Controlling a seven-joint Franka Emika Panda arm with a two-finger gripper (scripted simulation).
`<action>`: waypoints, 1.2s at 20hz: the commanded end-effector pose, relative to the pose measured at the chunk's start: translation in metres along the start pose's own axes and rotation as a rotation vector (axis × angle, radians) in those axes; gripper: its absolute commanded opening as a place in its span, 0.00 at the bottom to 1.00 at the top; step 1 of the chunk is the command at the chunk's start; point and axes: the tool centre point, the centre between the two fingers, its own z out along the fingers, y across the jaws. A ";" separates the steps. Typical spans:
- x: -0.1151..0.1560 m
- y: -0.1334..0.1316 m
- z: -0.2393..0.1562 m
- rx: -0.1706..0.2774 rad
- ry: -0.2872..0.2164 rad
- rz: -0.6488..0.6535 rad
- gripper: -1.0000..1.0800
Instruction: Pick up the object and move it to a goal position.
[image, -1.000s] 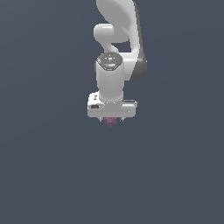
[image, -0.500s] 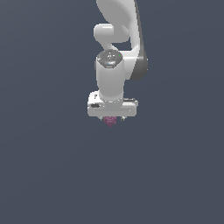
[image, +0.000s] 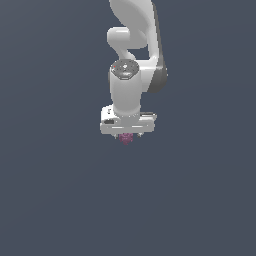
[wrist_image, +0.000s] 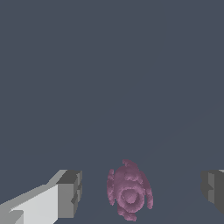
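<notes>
Exterior view: arm (image: 131, 85) unchanged since earlier

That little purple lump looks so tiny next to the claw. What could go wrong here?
The claw is open, with clear gaps between both fingers and the blob. The blob sits nearer one finger, so closing might nudge it sideways first. Its bumpy, rounded surface could also slip out of the flat pads. In the exterior view the claw hides little of it.
</notes>
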 end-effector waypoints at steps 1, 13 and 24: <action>-0.004 0.001 0.005 -0.003 -0.001 -0.036 0.96; -0.041 0.008 0.041 -0.018 -0.005 -0.340 0.96; -0.075 0.008 0.067 -0.022 -0.008 -0.602 0.96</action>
